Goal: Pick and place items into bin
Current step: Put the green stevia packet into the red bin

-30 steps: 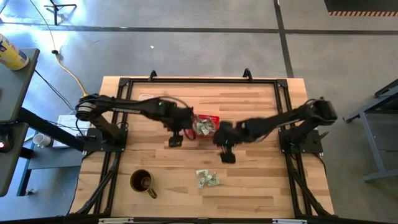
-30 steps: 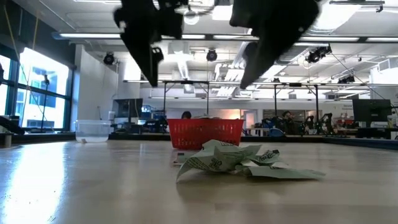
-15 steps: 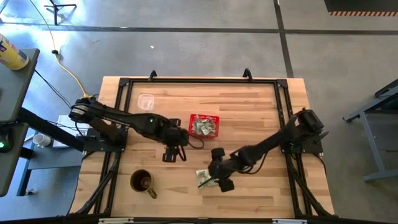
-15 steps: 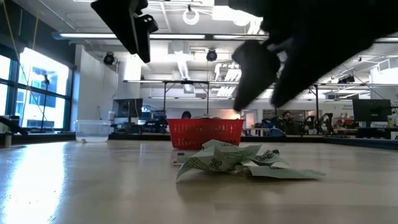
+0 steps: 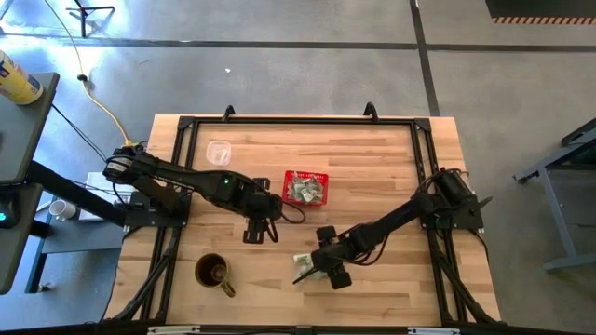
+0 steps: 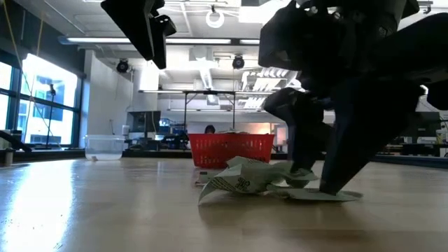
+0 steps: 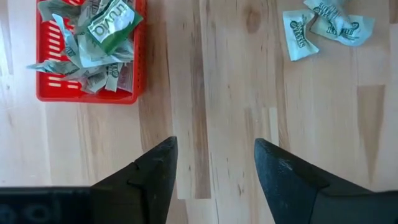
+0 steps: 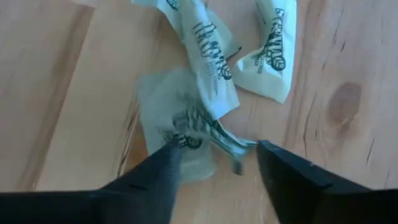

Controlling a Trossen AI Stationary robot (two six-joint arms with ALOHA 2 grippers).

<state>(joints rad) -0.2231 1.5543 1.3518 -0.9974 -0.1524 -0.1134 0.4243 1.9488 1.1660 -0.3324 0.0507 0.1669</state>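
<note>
Right claw (image 8: 214,165) half open, low over crinkled green-and-white packets (image 8: 205,112) on the pale wood tabletop (image 5: 391,279) | arm hides most of the pile from above | left claw (image 7: 214,165) parted, empty, hovering near the red mesh basket (image 7: 87,93) heaped with packets | brown mug (image 5: 213,273) and clear cup (image 5: 219,152) well apart

Basket (image 5: 305,188): we find it near the table's (image 5: 372,149) middle, packets piled inside (image 7: 93,37).
Loose packets (image 5: 305,264): on the table toward its front edge, well apart from the basket.
Right gripper (image 5: 317,268): down at the loose packets, fingers spread either side of one (image 8: 186,124).
Left gripper (image 5: 262,231): above the table, just left and front of the basket.
Mug (image 5: 213,273): front left.
Cup (image 5: 219,152): back left.
</note>
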